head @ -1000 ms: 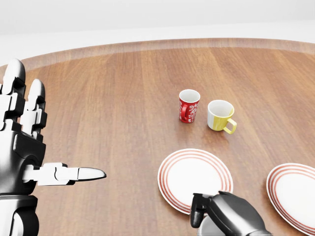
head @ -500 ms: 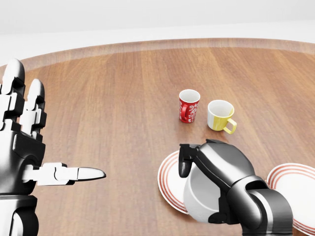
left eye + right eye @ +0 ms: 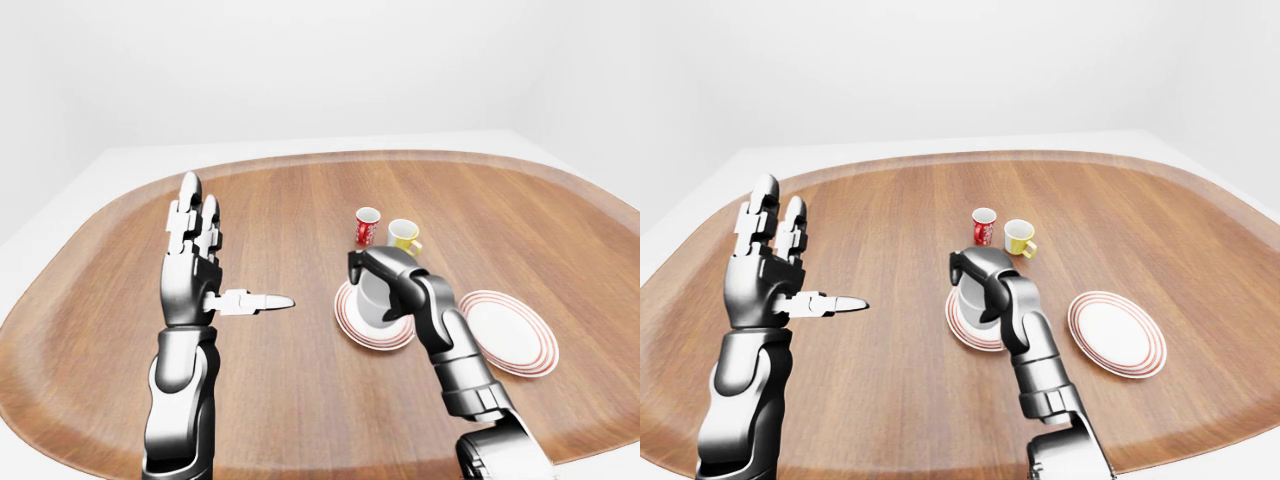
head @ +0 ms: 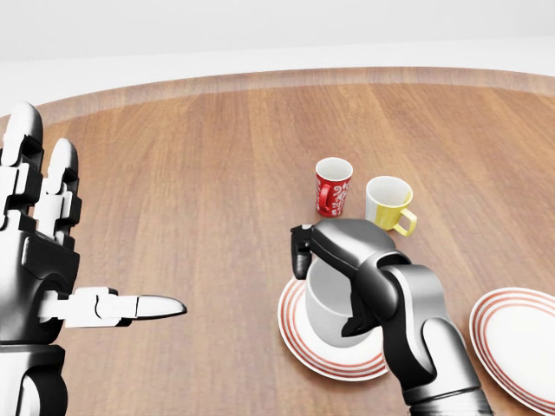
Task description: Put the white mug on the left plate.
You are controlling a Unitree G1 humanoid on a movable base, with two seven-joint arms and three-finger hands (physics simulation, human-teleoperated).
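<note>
**A:** Where is the white mug (image 4: 334, 303) right now?

**B:** In the head view it sits low and right of centre, held in the right hand (image 4: 342, 269), directly over the left plate (image 4: 299, 347). The fingers (image 4: 301, 247) wrap over its rim and down its sides, so that hand is clamped around the mug. I can't tell whether its base touches the plate or hangs just above it.

**A:** And the other hand?

**B:** The left hand (image 3: 195, 275) stands upright at the left of the left-eye view, fingers spread, thumb pointing toward the centre of the frame. It grips nothing and is well apart from the crockery.

**A:** How do you think the mug will handle?

**B:** It looks like glazed ceramic: stiff, fairly light for this hand, but smooth, so probably slippery, and breakable if dropped. The plate beneath looks equally brittle, so setting the mug down gently would matter.

**A:** Is that a sensible place to hold it?

**B:** I'd say so. The grip spans the upper wall and rim, which should keep it upright. I can't see a handle; the hand hides that side.

**A:** Anything close by to worry about?

**B:** The red mug (image 4: 333, 185) and yellow mug (image 4: 387, 204) stand just above the hand in the head view, near but apart from it. The right plate (image 4: 520, 342) lies at the lower right edge, on the same wooden table (image 4: 191, 173).
</note>
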